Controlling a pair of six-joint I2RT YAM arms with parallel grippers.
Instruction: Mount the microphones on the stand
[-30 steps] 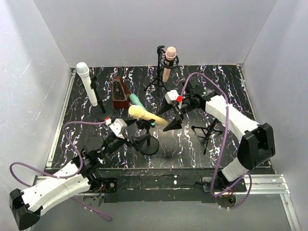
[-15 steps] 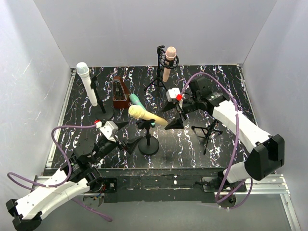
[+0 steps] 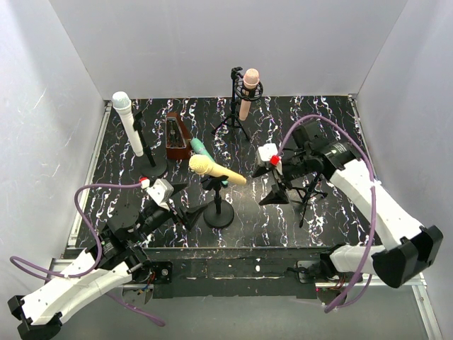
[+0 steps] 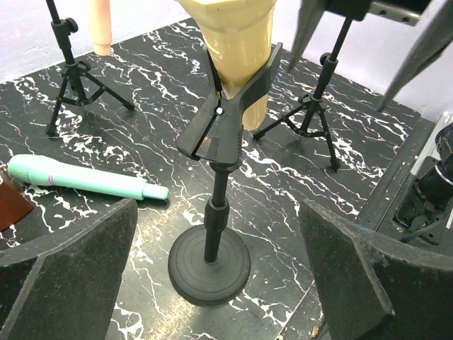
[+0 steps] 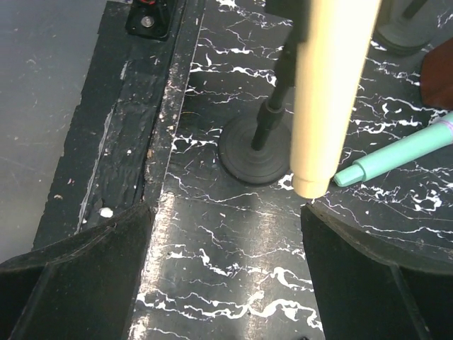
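Both arms have drawn back from the yellow microphone (image 3: 216, 170): our left gripper (image 3: 185, 203) toward its base, our right gripper (image 3: 265, 185) off to the right. We see the microphone tilted in the clip of the round-base stand (image 3: 219, 207), mid-table. Both sets of jaws stand wide and hold nothing; the microphone lies ahead of each, framed between the fingers but touching neither. A teal microphone (image 3: 201, 148) lies flat behind the stand.

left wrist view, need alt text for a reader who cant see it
A cream-yellow microphone sits clipped in a black round-base stand, seen between the fingers of the open left gripper. A teal microphone lies flat on the black marbled table at left, with two tripod stands behind.
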